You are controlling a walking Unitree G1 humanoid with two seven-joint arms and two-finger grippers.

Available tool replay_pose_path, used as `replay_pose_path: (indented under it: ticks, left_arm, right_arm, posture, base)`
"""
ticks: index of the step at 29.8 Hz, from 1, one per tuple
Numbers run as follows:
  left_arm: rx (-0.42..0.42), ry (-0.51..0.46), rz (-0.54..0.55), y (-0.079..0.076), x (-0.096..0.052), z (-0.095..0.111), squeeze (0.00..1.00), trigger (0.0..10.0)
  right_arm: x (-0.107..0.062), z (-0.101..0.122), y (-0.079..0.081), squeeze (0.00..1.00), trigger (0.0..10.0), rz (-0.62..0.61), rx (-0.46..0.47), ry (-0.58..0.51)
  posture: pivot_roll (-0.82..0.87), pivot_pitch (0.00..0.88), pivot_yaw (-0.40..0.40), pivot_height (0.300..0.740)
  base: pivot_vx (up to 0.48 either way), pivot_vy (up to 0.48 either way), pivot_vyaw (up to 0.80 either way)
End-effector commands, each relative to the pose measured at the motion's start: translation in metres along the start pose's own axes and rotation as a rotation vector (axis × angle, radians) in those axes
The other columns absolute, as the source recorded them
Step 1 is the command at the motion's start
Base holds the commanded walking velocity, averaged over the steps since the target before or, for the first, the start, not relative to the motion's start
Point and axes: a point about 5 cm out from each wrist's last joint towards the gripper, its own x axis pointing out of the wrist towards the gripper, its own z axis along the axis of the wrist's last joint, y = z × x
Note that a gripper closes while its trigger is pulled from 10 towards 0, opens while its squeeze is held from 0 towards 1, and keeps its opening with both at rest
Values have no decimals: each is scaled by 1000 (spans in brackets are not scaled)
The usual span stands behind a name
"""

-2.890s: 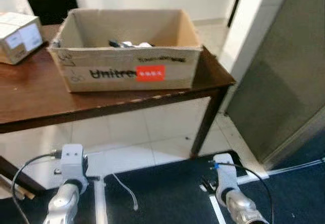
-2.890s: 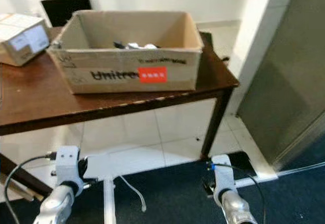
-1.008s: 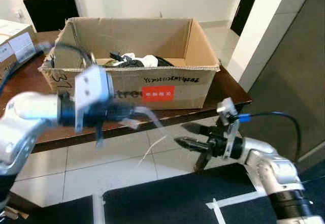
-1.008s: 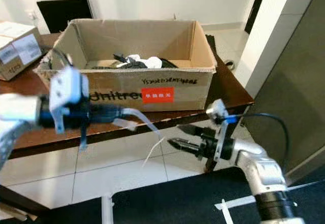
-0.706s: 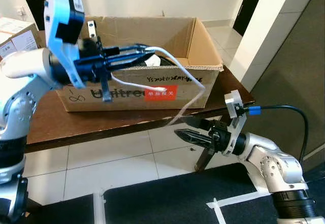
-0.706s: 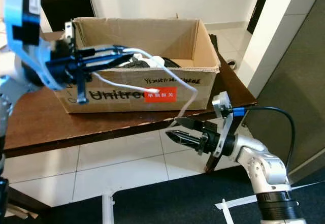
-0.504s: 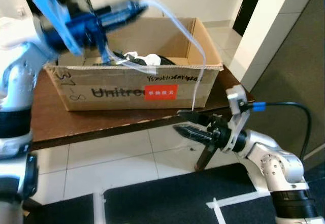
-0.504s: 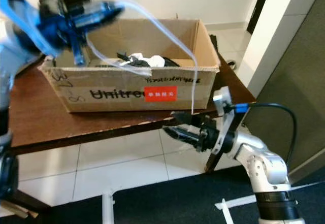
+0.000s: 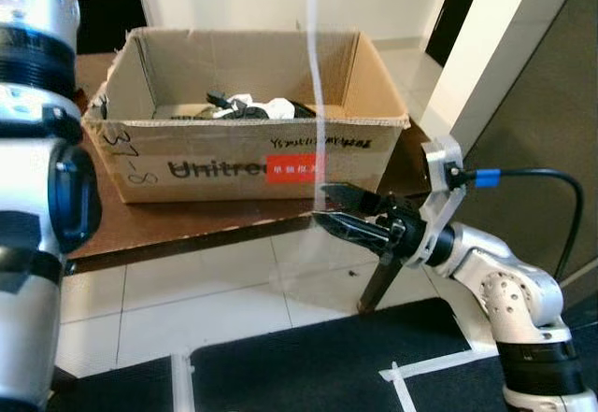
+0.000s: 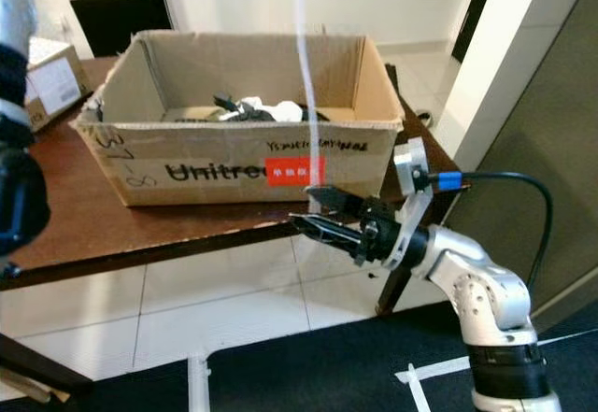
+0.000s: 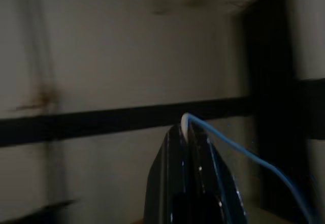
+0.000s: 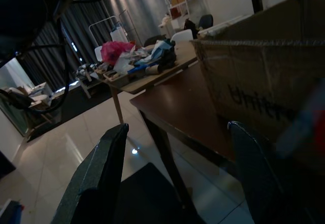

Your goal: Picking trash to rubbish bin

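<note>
White floor tiles and a dark mat lie below a dark brown wooden table (image 9: 206,225) that carries an open brown cardboard box printed with black letters and a red label (image 9: 245,155), with crumpled black and white scraps already inside. Above it, a long, thin, translucent white plastic strip (image 9: 314,76) hangs almost straight down over the box's near wall, its lower end reaching toward the floor. The left gripper (image 11: 189,132), raised high, has its jaws pinched together on the strip partway along. The right gripper (image 9: 338,216) waits in front of the table's near edge, jaws apart and empty. By the look of it, the pickup is done and the drop into the box remains.
</note>
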Motion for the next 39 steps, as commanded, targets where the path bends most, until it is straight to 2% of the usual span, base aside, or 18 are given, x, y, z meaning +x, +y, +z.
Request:
replay_pose_path:
  ticks: [1, 6, 8, 9, 10, 12, 14, 19, 23, 24, 26, 27, 29, 31, 33, 34, 35, 39]
  left_arm:
    - [178, -7, 258, 35, -3, 11, 0, 10000]
    - [271, 5, 325, 43, -5, 12, 0, 10000]
    - [394, 76, 317, 42, -8, -3, 0, 10000]
    - [394, 76, 317, 42, -8, -3, 0, 10000]
    - [513, 200, 205, 30, -14, -32, 0, 10000]
    - [537, 241, 157, 25, -16, -42, 0, 10000]
    - [653, 366, 9, 9, -29, -78, 0, 10000]
    - [717, 451, -93, -3, -42, -104, 0, 10000]
    - [689, 583, -358, -30, -65, -142, 0, 10000]
    - [689, 583, -358, -30, -65, -142, 0, 10000]
    - [770, 637, -580, -47, -82, -160, 0, 10000]
    - [770, 637, -580, -47, -82, -160, 0, 10000]
    - [795, 658, -728, -58, -93, -170, 0, 10000]
    - [795, 658, -728, -58, -93, -170, 0, 10000]
    - [882, 715, -924, -64, -110, -183, 0, 10000]
    - [925, 725, -998, -67, -116, -187, 39, 10000]
    - [948, 728, -1040, -68, -119, -189, 1000, 10000]
    - [897, 743, -1060, -72, -119, -188, 1000, 10000]
  right_arm:
    - [2, 10, 5, 0, 10000, 13, -17, -33]
    - [3, 14, 6, 0, 10000, 11, -26, -44]
    - [5, 18, 5, 0, 10000, 15, -38, -57]
    - [5, 18, 5, 0, 10000, 15, -38, -57]
    - [8, 21, 6, 0, 10000, 22, -44, -64]
    - [8, 22, 7, 0, 10000, 24, -46, -64]
    - [9, 23, 7, 0, 10000, 24, -47, -64]
    - [10, 24, 6, 0, 10000, 17, -50, -63]
    - [11, 23, 5, 0, 10000, 4, -52, -62]
    - [11, 23, 5, 0, 10000, 4, -52, -62]
    - [12, 22, 6, 0, 10000, 1, -53, -58]
    - [12, 22, 6, 0, 10000, 1, -53, -58]
    - [12, 22, 6, 0, 10000, 0, -55, -56]
    - [12, 22, 6, 0, 10000, 0, -55, -56]
    - [13, 22, 7, 0, 10000, -2, -54, -55]
    - [14, 22, 7, 0, 10000, -3, -55, -55]
    - [14, 22, 7, 0, 10000, -3, -55, -55]
    - [15, 22, 8, 0, 10000, -3, -61, -49]
  posture:
    - [9, 71, 10, 740]
    - [8, 71, 11, 740]
    - [5, 70, 12, 740]
    - [5, 70, 12, 740]
    - [8, 76, 4, 740]
    - [8, 76, 4, 740]
    - [6, 82, 3, 740]
    - [2, 84, 4, 740]
    - [4, 89, 4, 740]
    - [4, 89, 4, 740]
    - [5, 95, 6, 740]
    - [5, 95, 6, 740]
    - [5, 95, 6, 740]
    - [5, 95, 6, 740]
    - [6, 98, 11, 740]
    - [5, 98, 11, 740]
    - [5, 98, 11, 740]
    - [6, 99, 11, 740]
  base:
    - [0, 0, 0]
    - [0, 0, 0]
    - [0, 0, 0]
    - [0, 0, 0]
    - [0, 0, 0]
    - [0, 0, 0]
    - [0, 0, 0]
    - [0, 0, 0]
    - [0, 0, 0]
    - [0, 0, 0]
    - [0, 0, 0]
    - [0, 0, 0]
    - [0, 0, 0]
    - [0, 0, 0]
    - [0, 0, 0]
    - [0, 0, 0]
    - [0, 0, 0]
    - [0, 0, 0]
